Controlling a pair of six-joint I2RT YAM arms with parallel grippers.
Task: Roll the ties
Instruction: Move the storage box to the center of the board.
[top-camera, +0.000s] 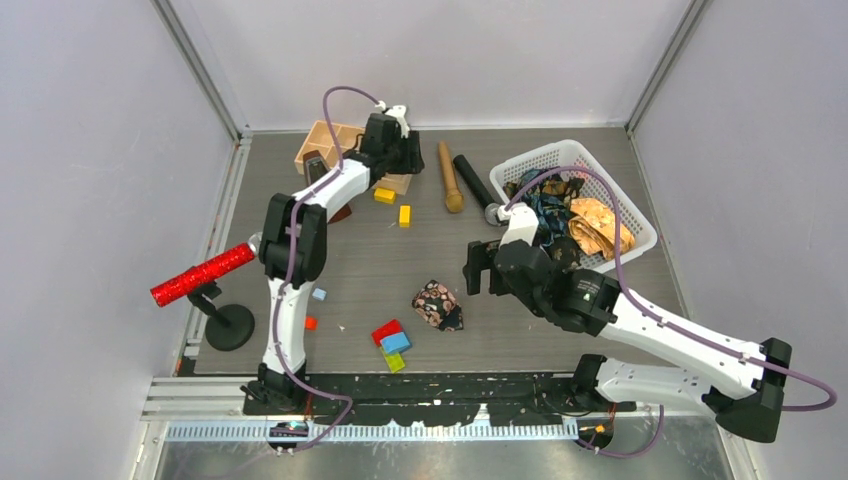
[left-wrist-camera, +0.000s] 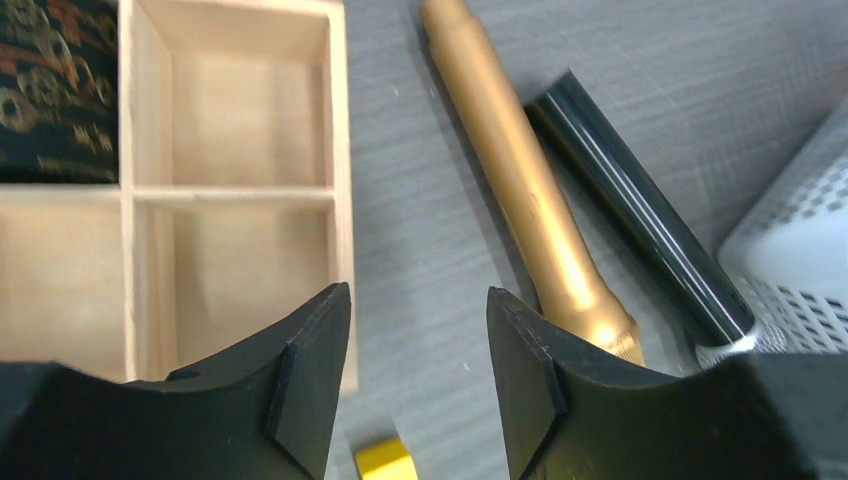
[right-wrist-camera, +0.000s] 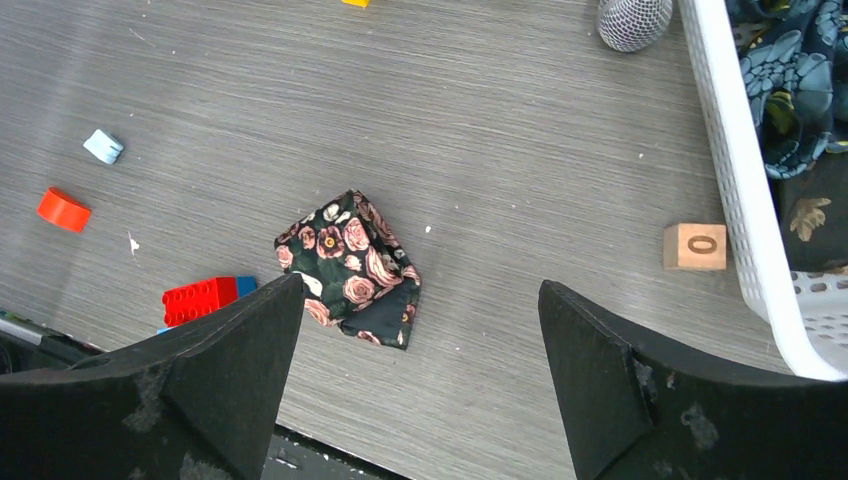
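Note:
A black tie with pink roses (top-camera: 437, 305) lies folded in a small bundle on the table, also in the right wrist view (right-wrist-camera: 350, 268). More ties lie piled in the white basket (top-camera: 533, 158): a blue-teal one (top-camera: 545, 203) and a golden-orange one (top-camera: 600, 228). A dark tie with a gold pattern (left-wrist-camera: 55, 90) sits in one compartment of the wooden box (left-wrist-camera: 340, 150). My left gripper (left-wrist-camera: 418, 310) is open and empty above the box's right edge (top-camera: 398, 152). My right gripper (right-wrist-camera: 420, 300) is open and empty, above the table to the right of the rose tie (top-camera: 478, 268).
A gold microphone (top-camera: 450, 178) and a black microphone (top-camera: 477, 185) lie between box and basket. A red glittery microphone (top-camera: 203, 274) sits on a stand at the left. Toy blocks (top-camera: 390, 338) lie near the front, yellow ones (top-camera: 385, 195) by the box. A wooden cube (right-wrist-camera: 694, 246) lies beside the basket wall (right-wrist-camera: 730, 180).

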